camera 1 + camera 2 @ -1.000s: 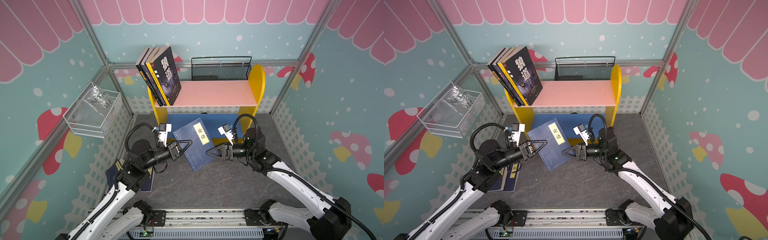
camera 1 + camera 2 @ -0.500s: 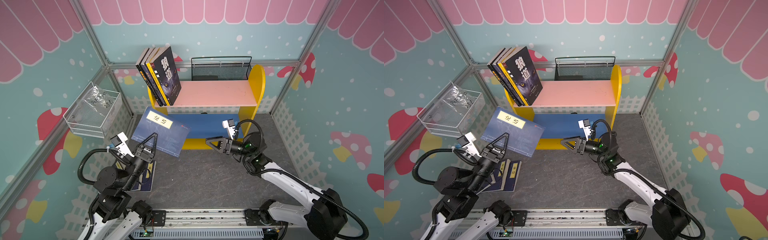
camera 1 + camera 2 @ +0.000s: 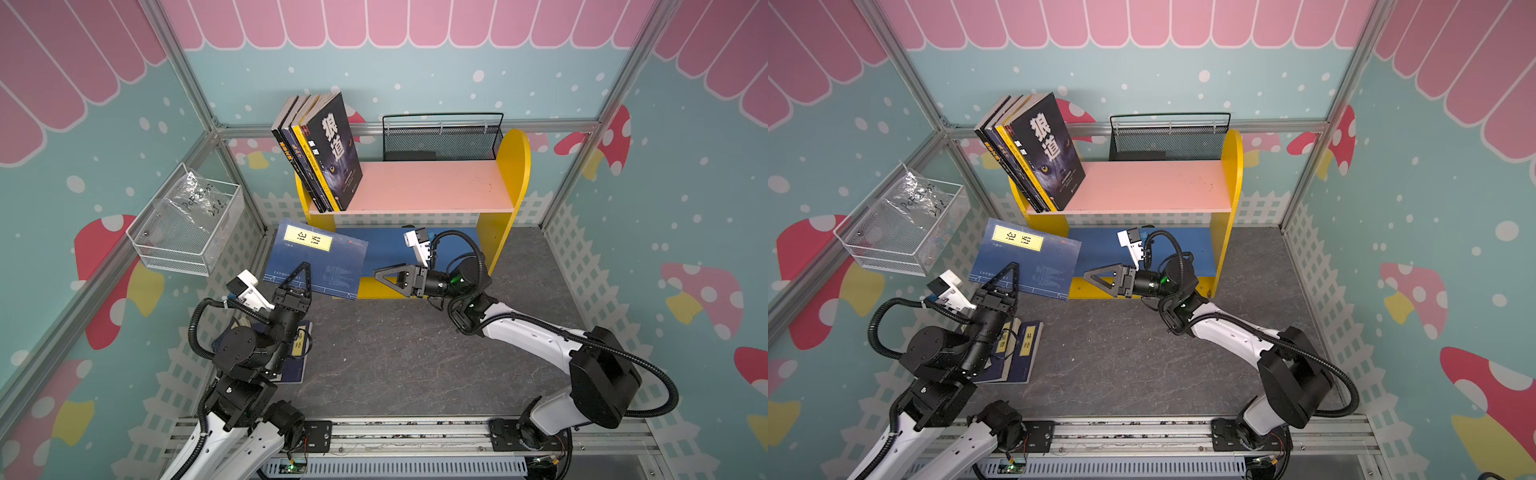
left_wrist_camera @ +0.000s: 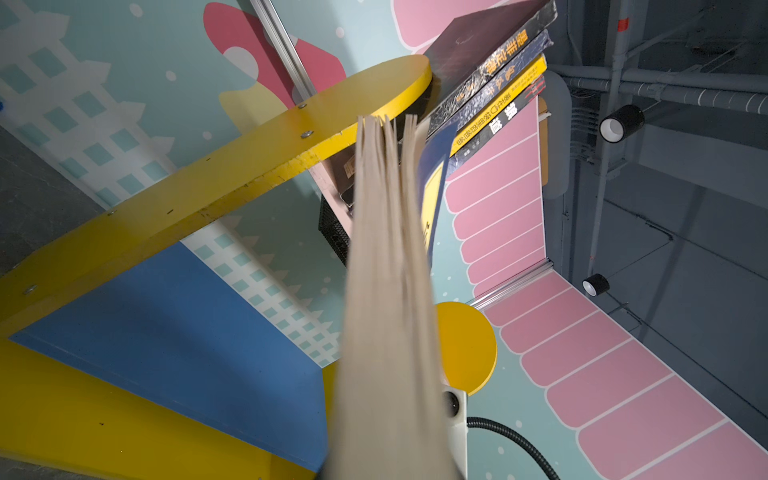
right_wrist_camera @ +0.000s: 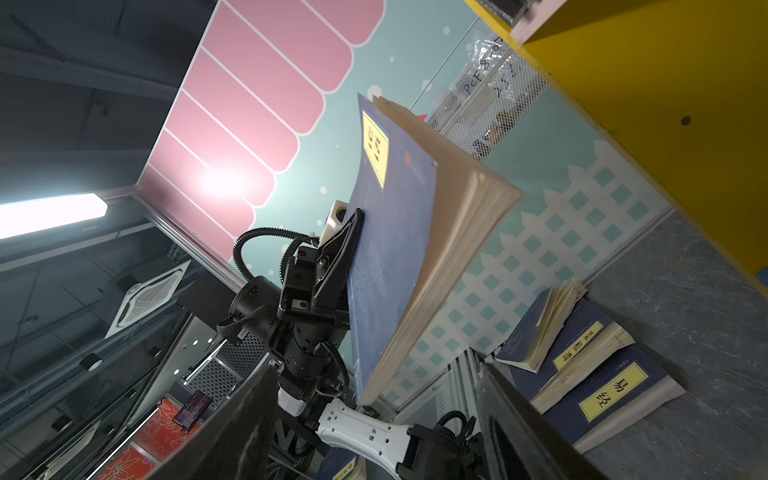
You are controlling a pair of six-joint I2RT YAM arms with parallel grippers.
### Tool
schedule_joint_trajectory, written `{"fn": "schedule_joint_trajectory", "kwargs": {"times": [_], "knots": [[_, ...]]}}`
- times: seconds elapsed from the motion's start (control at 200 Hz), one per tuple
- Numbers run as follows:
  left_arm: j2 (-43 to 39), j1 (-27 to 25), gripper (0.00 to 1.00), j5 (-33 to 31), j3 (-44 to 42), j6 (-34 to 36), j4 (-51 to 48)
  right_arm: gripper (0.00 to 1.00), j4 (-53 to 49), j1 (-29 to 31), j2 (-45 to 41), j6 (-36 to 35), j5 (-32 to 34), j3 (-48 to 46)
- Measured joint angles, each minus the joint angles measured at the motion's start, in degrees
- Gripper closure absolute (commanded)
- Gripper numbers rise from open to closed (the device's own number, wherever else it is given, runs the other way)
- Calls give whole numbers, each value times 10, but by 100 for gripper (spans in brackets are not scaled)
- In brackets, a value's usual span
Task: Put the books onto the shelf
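Left fingers clamped navy book; we saw it tilted, airborne, before left end of shelf. Right fingers gaped empty, just beside navy book. Four books leaned on pink board; other books lay on floor.

The navy book runs edge-on up the middle, its beige pages fanned and blurred, a yellow label on its cover. Behind it stands the shelf, with a yellow side and a blue lower board. Four standing books lean together on the shelf's upper tier, spines showing. A black mesh basket peeks out past the pages.
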Motion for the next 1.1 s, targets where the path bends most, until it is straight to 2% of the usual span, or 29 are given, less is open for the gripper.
{"fn": "schedule_joint_trajectory", "kwargs": {"times": [0.185, 0.36, 0.535, 0.77, 0.841, 0.876, 0.941, 1.076, 1.101], "knots": [[9, 0, 100, -1, 0, -12, 10, 24, 0, 14, 40, 17, 10, 23], [16, 0, 100, 1, -2, -23, 10, 31, 7, 24, 58, 29, 19, 53], [16, 0, 100, 1, -5, -35, 14, 54, 38, 30, 76, 48, 31, 71], [16, 0, 99, -1, -11, -39, 13, 80, 75, 44, 113, 83, 36, 74], [16, 0, 87, -4, -13, -39, 11, 85, 89, 44, 115, 92, 37, 74], [17, 0, 77, -3, -13, -38, 11, 87, 95, 44, 116, 97, 38, 73], [15, 0, 53, -2, -13, -38, 9, 89, 101, 44, 116, 103, 38, 73], [-3, 0, 20, -5, -12, -32, -19, 93, 105, 42, 116, 110, 45, 55], [-10, 0, 9, -6, -11, -30, -31, 93, 107, 41, 116, 112, 47, 48]]}}
